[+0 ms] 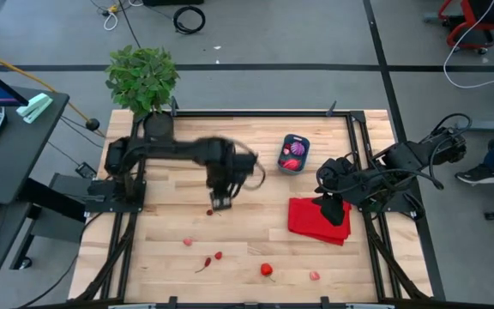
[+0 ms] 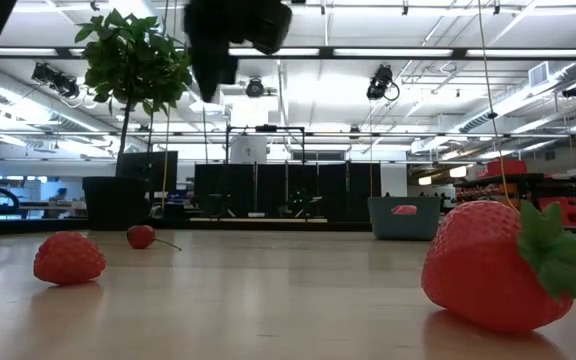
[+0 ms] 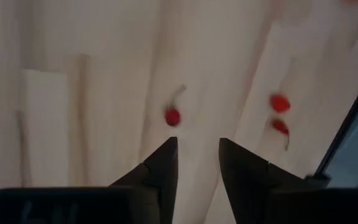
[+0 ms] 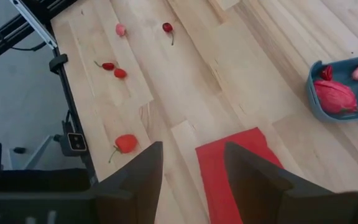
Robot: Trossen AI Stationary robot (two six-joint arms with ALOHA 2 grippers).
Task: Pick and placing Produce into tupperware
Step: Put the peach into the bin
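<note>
The left gripper (image 1: 220, 204) hangs mid-frame, fingers parted and empty, seemingly lined up over a cherry (image 3: 173, 116) just ahead; the right gripper (image 1: 334, 209) waits open over the red cloth (image 1: 309, 221); the tub (image 1: 295, 154), centre-right, already holds some produce; strawberries (image 1: 267, 270) lie along the bottom edge.

No text, label, brand, number or sign can be read in any view.
</note>
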